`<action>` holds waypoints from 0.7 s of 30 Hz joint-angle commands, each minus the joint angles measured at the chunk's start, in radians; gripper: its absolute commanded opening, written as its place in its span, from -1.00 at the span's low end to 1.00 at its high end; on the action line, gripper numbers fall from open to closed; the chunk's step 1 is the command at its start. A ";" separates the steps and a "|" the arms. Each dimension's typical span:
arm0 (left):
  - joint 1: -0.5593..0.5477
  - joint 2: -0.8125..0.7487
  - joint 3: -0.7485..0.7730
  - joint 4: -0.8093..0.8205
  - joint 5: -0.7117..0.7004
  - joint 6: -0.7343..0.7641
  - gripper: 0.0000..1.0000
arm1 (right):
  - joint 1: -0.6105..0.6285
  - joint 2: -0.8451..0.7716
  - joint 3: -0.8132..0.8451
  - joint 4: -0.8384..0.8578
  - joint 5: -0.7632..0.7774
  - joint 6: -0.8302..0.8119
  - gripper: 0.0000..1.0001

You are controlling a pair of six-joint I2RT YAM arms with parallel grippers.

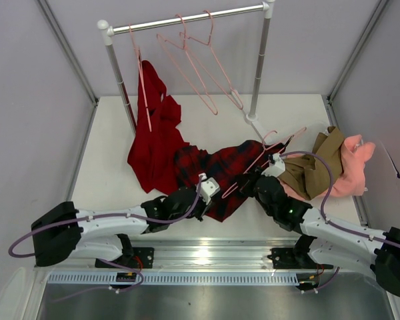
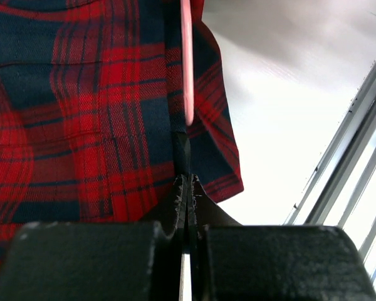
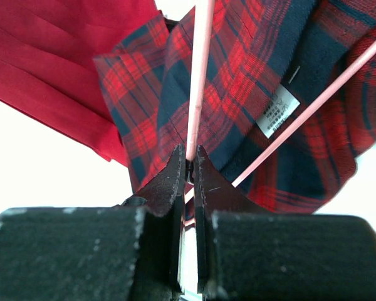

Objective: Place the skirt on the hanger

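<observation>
The red and navy plaid skirt [image 1: 210, 167] lies crumpled at the middle of the table. A pale-pink hanger [image 1: 265, 155] lies slantwise on it, its hook toward the back. My left gripper [image 1: 201, 193] is at the skirt's near edge; in the left wrist view it [image 2: 187, 180] is shut on a dark fold of the skirt [image 2: 81, 125], with a pink hanger bar [image 2: 187, 63] just beyond. My right gripper [image 1: 250, 181] is at the hanger's low end; in the right wrist view it [image 3: 189, 162] is shut on a hanger bar [image 3: 199, 69] over the skirt [image 3: 250, 69].
A metal rack [image 1: 187, 20] stands at the back with several spare pink hangers [image 1: 203, 73]. A plain red garment [image 1: 153, 140] hangs down onto the table left of the skirt. Tan [image 1: 317, 167] and pink clothes [image 1: 353, 170] lie at the right. A metal rail [image 1: 207, 253] runs along the near edge.
</observation>
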 commanded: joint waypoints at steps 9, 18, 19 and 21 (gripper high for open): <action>0.007 -0.077 -0.044 0.050 -0.002 -0.024 -1.00 | -0.005 0.089 0.034 0.068 0.008 0.076 -1.00; 0.007 -0.024 -0.043 0.065 0.004 -0.036 -1.00 | -0.002 0.037 0.066 0.077 0.006 0.046 -1.00; 0.007 -0.021 -0.043 0.069 0.002 -0.036 -1.00 | -0.004 0.031 0.066 0.071 0.008 0.044 -1.00; 0.007 -0.014 -0.043 0.070 -0.004 -0.036 -1.00 | -0.004 0.016 0.064 0.065 0.012 0.044 -1.00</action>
